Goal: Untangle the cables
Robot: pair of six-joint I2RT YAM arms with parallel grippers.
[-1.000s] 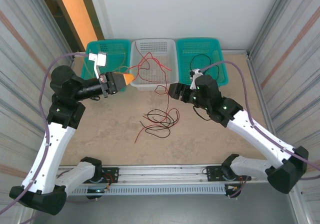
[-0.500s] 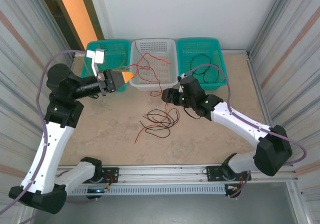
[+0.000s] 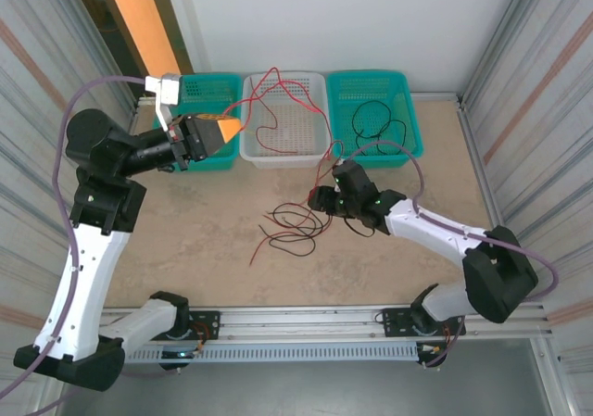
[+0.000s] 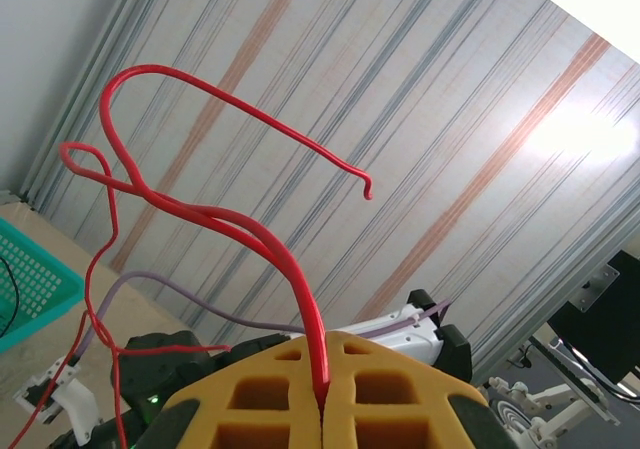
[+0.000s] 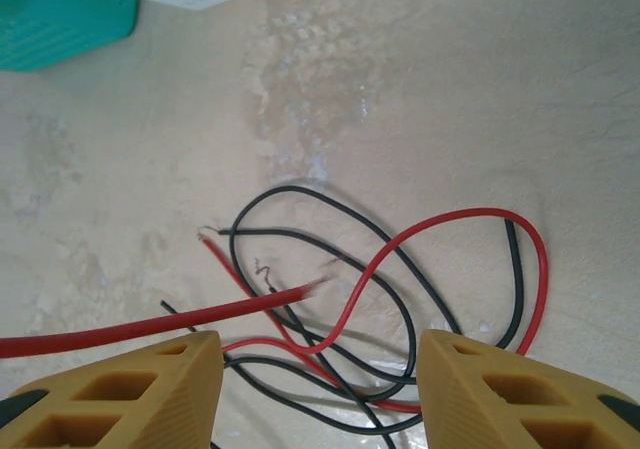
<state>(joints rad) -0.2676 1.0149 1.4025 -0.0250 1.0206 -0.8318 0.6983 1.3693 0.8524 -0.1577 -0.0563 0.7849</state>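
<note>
My left gripper [image 3: 229,131] is shut on a red cable [image 3: 278,90] and holds it high over the white basket [image 3: 315,138]. In the left wrist view the orange pads [image 4: 400,389] pinch that red cable [image 4: 290,269], which loops upward to a free end. A tangle of red and black cables [image 3: 295,223] lies on the table. My right gripper [image 3: 321,200] hangs just over its right side. In the right wrist view the gripper [image 5: 318,344] is open, with the tangle [image 5: 400,299] on the table below it and a blurred red strand [image 5: 150,327] crossing by the left finger.
A teal basket [image 3: 197,90] stands at the back left. Another teal basket [image 3: 408,143] at the back right holds a black cable [image 3: 378,122]. Corrugated walls close both sides. Purple-grey arm cables arc over each arm.
My left gripper has risen and pulled back left, lifting the red cable higher above the white basket. My right arm has swung down and left onto the tangle, its jaws narrowing.
</note>
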